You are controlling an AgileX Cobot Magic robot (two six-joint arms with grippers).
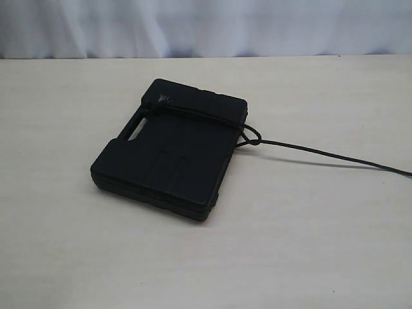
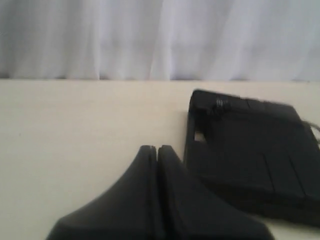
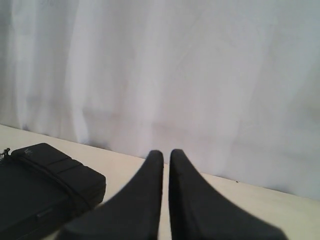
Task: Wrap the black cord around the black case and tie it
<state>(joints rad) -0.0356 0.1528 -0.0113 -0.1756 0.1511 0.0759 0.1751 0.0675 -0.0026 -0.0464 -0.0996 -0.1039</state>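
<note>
We see the case (image 1: pixel 168 151) lying flat on the table (image 1: pixel 290 244), the cord (image 1: pixel 309 150) crossing its far end, looped at its right edge and trailing off right, while our 2 grippers, the left gripper (image 2: pixel 157 149) and right gripper (image 3: pixel 166 153), are pinched together, holding nothing, clear of the case.

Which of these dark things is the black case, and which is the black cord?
black case (image 1: pixel 167 161), exterior view, middle of its flat top panel.
black cord (image 1: pixel 322 153), exterior view, loose stretch trailing away from the case.
</note>
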